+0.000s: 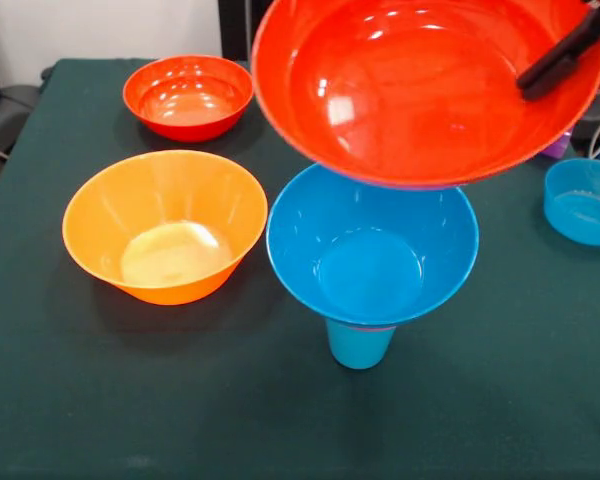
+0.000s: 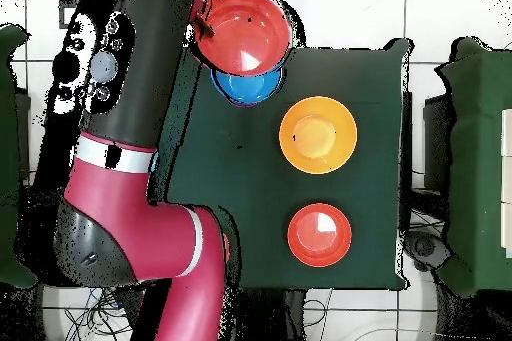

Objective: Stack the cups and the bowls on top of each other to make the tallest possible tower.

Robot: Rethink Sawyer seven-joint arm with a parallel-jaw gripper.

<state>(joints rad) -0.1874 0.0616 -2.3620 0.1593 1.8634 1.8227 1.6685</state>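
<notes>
- The claw grips the rim of the large red-orange bowl at the upper right of the front view; its dark fingers pinch the wall, one seen inside the bowl.
- That bowl hangs tilted, its mouth tipped toward the camera, and fills the upper middle and right of the front frame.
- The tower stands at centre frame on the dark green tabletop: a light blue cup at the base, a thin pink edge just above it, then the large blue bowl opening upward.
- The deciding relation: the held bowl's low edge overlaps the blue bowl's far rim in the front view, and whether they touch cannot be told. In the overhead view the red-orange bowl covers most of the blue one but sits off toward the top of the frame, so it looks not yet centred.
- Judged from this, the bowl needs levelling and shifting over the blue bowl's centre before lowering; a tilted landing could tip the narrow-based tower.
- Elsewhere: a yellow-orange bowl at left, a small red-orange bowl at upper left, a small blue bowl at the right edge.
</notes>
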